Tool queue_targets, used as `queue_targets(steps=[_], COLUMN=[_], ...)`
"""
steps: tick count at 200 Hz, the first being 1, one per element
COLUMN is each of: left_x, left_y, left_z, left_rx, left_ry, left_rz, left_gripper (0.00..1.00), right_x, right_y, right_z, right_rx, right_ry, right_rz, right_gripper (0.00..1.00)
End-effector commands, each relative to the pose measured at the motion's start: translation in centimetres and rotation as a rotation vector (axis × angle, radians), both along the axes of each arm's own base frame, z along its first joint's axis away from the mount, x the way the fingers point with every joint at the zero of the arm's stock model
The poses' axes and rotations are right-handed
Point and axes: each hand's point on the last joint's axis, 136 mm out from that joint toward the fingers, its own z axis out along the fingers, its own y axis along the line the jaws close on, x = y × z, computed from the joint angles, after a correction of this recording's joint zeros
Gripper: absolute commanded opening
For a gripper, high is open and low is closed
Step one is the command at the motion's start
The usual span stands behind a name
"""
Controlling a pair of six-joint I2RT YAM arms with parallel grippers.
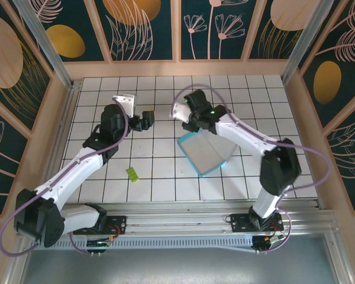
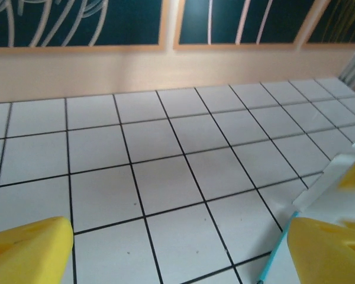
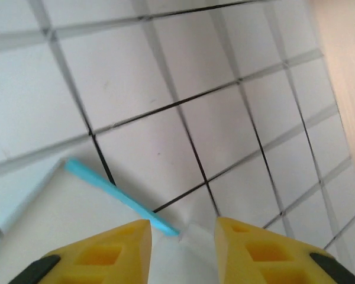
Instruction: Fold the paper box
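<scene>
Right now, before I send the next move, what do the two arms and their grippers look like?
The left arm and the right arm have white shells between black joints. A mauve cable loops along each. A green light glows on the right wrist. The left gripper and the right gripper have bright yellow wedge fingers.

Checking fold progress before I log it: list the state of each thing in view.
paper box: lying open on the table, pale inside up, not folded shut.
left gripper: open wide, holding nothing.
right gripper: jaws apart over the box's teal-edged corner, gripping nothing.
yellow-green scrap: lying loose on the table.
</scene>
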Motion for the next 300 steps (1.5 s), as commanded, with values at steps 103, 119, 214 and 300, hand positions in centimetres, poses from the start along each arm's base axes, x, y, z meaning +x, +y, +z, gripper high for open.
queue_targets(steps=[103, 119, 214, 300], left_x=[1.1, 1.3, 2.5, 3.2], left_y=[-14.5, -15.0, -15.7, -15.8], left_z=[-15.6, -16.6, -18.9, -20.6], left_rx=[0.205, 0.218, 0.255, 0.218], left_ry=[0.479, 0.479, 0.486, 0.514], left_rz=[-0.647, -0.658, -0.679, -0.621], left_gripper=[0.79, 0.79, 0.71, 0.39], right_x=[-19.9, -20.3, -15.0, -12.5], right_y=[-8.2, -8.8, -12.0, -12.3], right_z=[-5.5, -7.6, -13.7, -16.1], right_rx=[1.096, 1.086, 1.078, 0.952], right_ry=[0.839, 0.849, 0.642, 0.529], right_rz=[-1.302, -1.359, -1.507, -1.459], right_gripper=[0.42, 0.43, 0.45, 0.27])
